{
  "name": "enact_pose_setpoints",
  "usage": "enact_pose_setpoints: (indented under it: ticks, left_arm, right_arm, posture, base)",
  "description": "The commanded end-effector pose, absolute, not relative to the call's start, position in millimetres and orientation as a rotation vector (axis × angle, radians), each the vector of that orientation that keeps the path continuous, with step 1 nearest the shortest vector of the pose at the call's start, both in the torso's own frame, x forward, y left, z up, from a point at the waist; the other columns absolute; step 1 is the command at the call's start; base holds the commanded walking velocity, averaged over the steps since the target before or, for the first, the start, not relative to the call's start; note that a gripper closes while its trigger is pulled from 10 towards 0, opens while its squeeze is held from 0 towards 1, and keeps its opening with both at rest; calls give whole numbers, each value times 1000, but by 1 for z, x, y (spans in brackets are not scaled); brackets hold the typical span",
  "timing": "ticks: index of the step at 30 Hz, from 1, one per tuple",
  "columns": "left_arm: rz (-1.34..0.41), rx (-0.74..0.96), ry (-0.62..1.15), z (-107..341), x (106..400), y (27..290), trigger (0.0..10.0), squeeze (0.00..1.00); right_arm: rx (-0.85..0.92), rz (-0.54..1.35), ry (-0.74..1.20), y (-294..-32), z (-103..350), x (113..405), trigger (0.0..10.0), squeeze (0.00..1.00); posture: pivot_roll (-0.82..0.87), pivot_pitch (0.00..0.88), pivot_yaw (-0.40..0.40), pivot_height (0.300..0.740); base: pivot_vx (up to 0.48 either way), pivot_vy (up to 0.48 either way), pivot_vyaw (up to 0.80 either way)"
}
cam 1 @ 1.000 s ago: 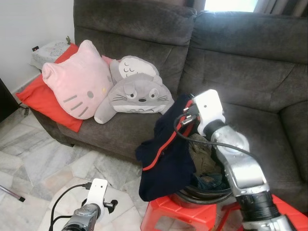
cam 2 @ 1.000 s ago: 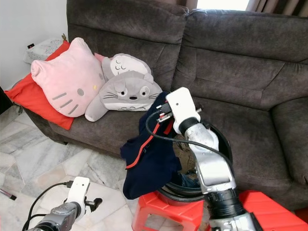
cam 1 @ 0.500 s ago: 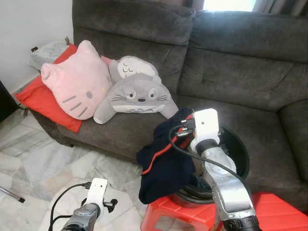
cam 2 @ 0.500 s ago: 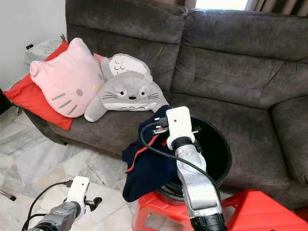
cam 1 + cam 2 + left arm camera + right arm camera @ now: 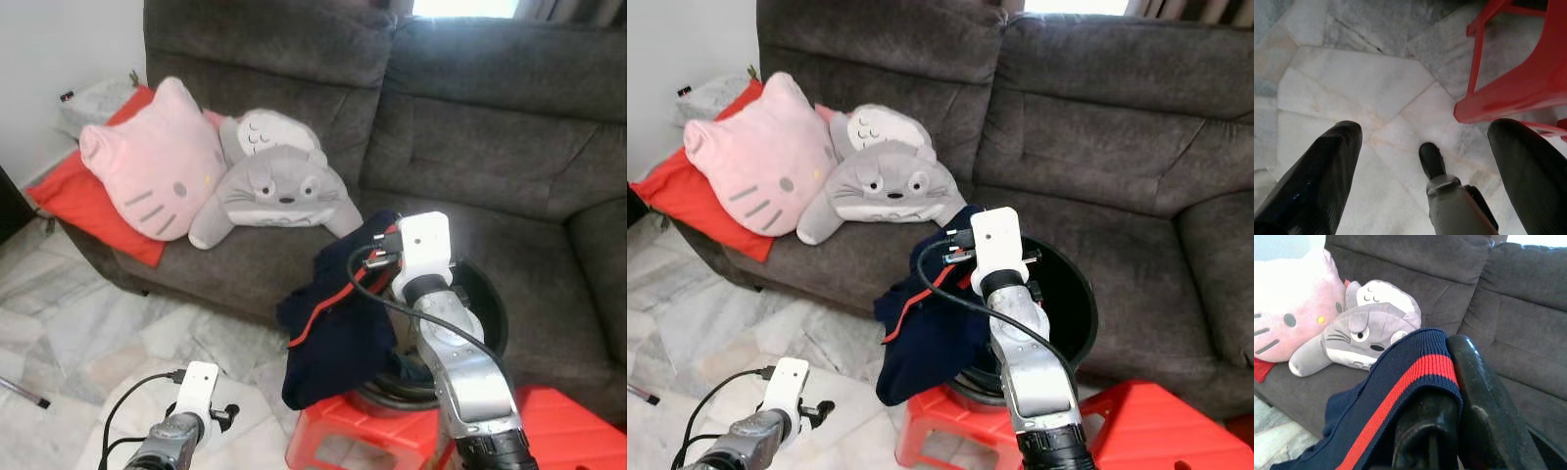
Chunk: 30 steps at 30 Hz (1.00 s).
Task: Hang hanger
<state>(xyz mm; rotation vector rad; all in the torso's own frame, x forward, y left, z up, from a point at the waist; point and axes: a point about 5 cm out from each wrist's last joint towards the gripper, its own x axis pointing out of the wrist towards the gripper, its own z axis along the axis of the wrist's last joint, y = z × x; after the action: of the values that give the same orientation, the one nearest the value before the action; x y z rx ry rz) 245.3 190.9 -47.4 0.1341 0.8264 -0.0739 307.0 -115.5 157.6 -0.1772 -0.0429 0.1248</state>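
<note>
My right gripper [image 5: 1452,382] is shut on the ribbed, red-striped edge of a navy garment [image 5: 338,323]. The cloth hangs down over the near left rim of a black bucket [image 5: 487,294], which stands on a red stool [image 5: 358,446]. My right wrist's white housing [image 5: 423,247] sits above the bucket's left side and hides the fingers from the head views. My left gripper [image 5: 1425,139] hangs low over the marble floor, open with nothing between its fingers; its wrist [image 5: 199,390] is at the lower left. I see no hanger.
A dark grey sofa [image 5: 490,127] fills the background, with a pink cat cushion [image 5: 152,162], a grey plush [image 5: 279,186] and a red cushion [image 5: 73,201] on its left seat. A second red stool [image 5: 578,431] is at the lower right. Marble floor [image 5: 88,323] lies to the left.
My right wrist dropped a little toward the bucket with the garment still in its grip, then stayed near the rim. The left arm has moved a little.
</note>
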Motion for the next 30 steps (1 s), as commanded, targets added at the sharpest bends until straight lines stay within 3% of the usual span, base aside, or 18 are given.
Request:
enact_pose_setpoints:
  ticks: [1, 30]
  left_arm:
    - [-78, 142, 829, -48, 244, 192, 10000, 0]
    - [-79, 142, 827, -48, 244, 191, 10000, 0]
  right_arm:
    - [-179, 123, -49, -114, 160, 308, 10000, 0]
    - [-188, 131, -101, -112, 170, 314, 10000, 0]
  posture:
    - [-115, 0, -17, 740]
    - [-113, 0, -21, 740]
  base:
    - [-281, 0, 0]
    - [-306, 0, 0]
